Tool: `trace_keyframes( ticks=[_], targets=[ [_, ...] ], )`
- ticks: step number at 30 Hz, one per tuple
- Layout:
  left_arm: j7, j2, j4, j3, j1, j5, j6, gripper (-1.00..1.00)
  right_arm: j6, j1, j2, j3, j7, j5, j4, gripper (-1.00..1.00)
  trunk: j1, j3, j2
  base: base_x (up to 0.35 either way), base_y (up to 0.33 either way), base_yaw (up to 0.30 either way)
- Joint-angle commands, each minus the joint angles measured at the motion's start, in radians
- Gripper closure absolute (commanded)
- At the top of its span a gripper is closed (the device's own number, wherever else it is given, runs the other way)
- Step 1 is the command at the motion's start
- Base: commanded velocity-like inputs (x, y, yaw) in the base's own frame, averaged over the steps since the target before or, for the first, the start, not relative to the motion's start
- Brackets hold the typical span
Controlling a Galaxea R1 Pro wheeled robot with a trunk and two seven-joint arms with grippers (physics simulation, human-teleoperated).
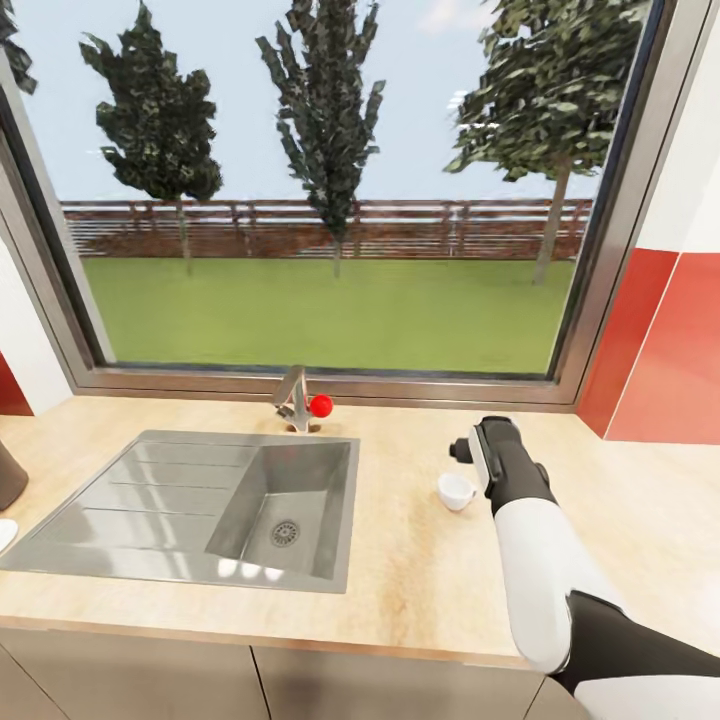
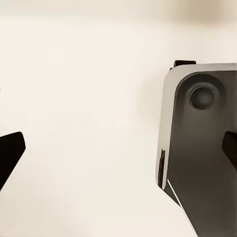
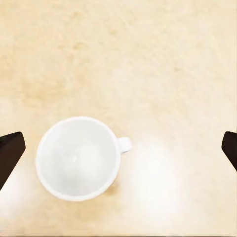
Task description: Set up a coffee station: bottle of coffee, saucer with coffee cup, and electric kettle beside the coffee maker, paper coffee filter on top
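The coffee cup (image 1: 456, 491) is seen standing upright on the kitchen countertop (image 1: 420, 570), to the right of the inset steel sink (image 1: 200, 510) and well apart from it. In the right wrist view the coffee cup (image 3: 79, 158) is looked into from directly above: its white bowl is empty, and its small loop handle is turned toward the bare middle of the speckled tan surface (image 3: 148, 64).

The right gripper (image 3: 118, 150) is held above the cup with its two dark fingertips (image 3: 10, 153) spread wide apart, one at each edge of the wrist view; the cup lies between them, nearer to one finger, and nothing is grasped. In the head view the right arm (image 1: 535, 560) is seen reaching forward over the counter, its black wrist just beside the cup.

The left gripper (image 2: 118, 150) is likewise spread, with its fingertips (image 2: 10, 153) far apart and nothing between them but a pale surface. Beside it in that view a grey and white rounded body (image 2: 202, 148) with a circular recess is shown; what it is cannot be told.

Behind the sink a steel tap (image 1: 293, 398) with a red knob (image 1: 321, 405) is set at the foot of a wide window (image 1: 330, 200). At the counter's left edge, part of a dark object (image 1: 8, 475) and a sliver of something white (image 1: 5, 533) are cut off by the frame.
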Motion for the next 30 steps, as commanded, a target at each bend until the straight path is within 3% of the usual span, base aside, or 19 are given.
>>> trace_keyframes(
  ticks=[1, 4, 30],
  targets=[
    [0.002, 0.0, 0.001, -0.008, -0.001, 0.009, -0.003, -1.0, 0.002, -0.001, 0.001, -0.008, -0.005, -0.004, 0.007, -1.0, 0.001, -0.002, -0.002, 0.001, 0.0, 0.0],
    [0.001, 0.0, 0.001, -0.008, -0.001, 0.009, -0.003, -1.0, 0.002, -0.001, 0.001, -0.032, -0.01, -0.004, 0.045, -1.0, 0.001, -0.002, -0.002, 0.002, 0.0, 0.0],
    [0.001, 0.0, 0.002, -0.009, 0.005, 0.009, -0.003, -1.0, 0.001, 0.0, 0.001, -0.058, -0.014, -0.002, 0.094, -1.0, 0.001, -0.002, -0.002, 0.046, 0.0, 0.0]
  ],
)
